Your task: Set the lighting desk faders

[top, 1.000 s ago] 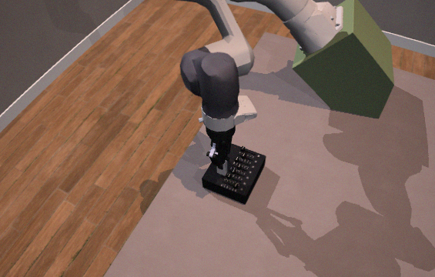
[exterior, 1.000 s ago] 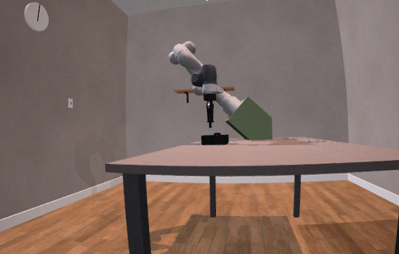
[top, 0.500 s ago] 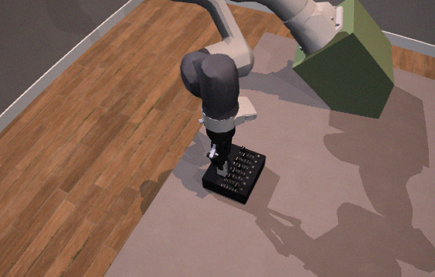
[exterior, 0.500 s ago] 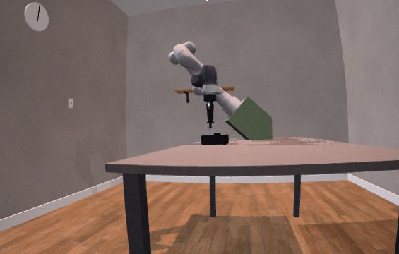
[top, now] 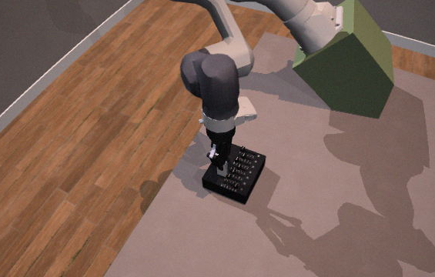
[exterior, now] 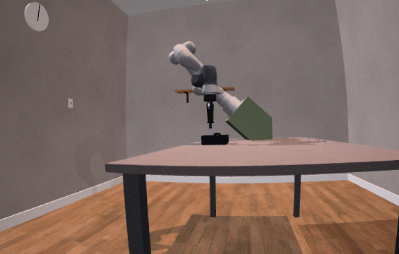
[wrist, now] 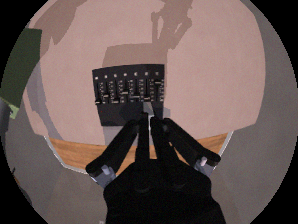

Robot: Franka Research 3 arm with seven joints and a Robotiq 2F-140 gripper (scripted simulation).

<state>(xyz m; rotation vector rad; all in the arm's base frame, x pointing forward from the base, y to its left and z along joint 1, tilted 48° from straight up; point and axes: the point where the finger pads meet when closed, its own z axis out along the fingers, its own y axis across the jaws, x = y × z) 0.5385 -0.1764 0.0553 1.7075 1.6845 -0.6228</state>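
The black lighting desk (top: 235, 173) stands on the table near its left edge, with a row of several faders across its top. It also shows in the wrist view (wrist: 129, 95) and, small, in the exterior view (exterior: 215, 139). My gripper (top: 222, 169) points straight down over the desk's left side, fingers shut with nothing between them. In the wrist view the shut fingertips (wrist: 148, 108) hang just above the desk's near edge, in front of the faders toward the right end of the row. The fader levels are not all the same.
A large green block (top: 346, 65) holds the arm's base at the table's far side. The table's left edge (top: 155, 192) drops to the wooden floor close beside the desk.
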